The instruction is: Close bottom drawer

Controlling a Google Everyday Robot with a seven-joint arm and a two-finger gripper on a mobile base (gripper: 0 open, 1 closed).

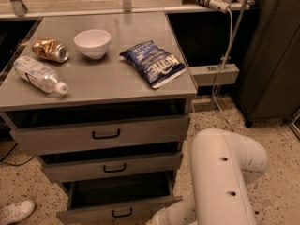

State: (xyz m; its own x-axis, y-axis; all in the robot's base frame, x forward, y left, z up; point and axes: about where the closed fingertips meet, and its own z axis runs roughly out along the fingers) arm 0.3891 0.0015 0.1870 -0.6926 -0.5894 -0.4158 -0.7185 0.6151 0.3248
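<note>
Item: bottom drawer (89,214), lower left of frame, stands pulled out; the whole closing push remains. The gripper is out of frame, beyond the arm (225,172) at lower right. Its state cannot be told.

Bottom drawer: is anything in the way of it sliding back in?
Nothing visible does. The bottom drawer stands pulled out, and no object shows in its dark tray. The gripper is out of view; the arm exits the lower edge by the drawer's front corner.
</note>
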